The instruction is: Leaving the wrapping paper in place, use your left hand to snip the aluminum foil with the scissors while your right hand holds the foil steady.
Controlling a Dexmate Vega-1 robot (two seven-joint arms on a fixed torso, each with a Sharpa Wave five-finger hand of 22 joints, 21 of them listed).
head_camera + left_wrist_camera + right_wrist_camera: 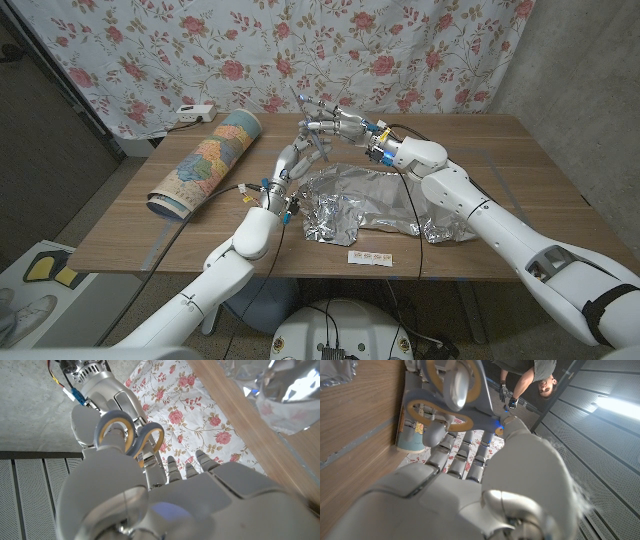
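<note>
The scissors point(312, 128), with blue-grey handles lined in yellow, are up in the air over the table's far middle, blades pointing up. My right hand point(350, 125) grips them from the right. My left hand point(290, 160) reaches up from below, and its fingers are in the handle loops point(127, 435). In the right wrist view the loops point(445, 405) sit just beyond my right hand point(470, 495). The crumpled aluminum foil point(375, 195) lies on the table under and to the right of both hands, untouched. The rolled map-print wrapping paper point(205, 160) lies at the left.
A white power strip point(195, 113) sits at the table's point(130, 225) far left corner. A small white label strip point(370, 258) lies near the front edge. A floral curtain point(400, 50) hangs behind. A person point(525, 375) stands off in the right wrist view.
</note>
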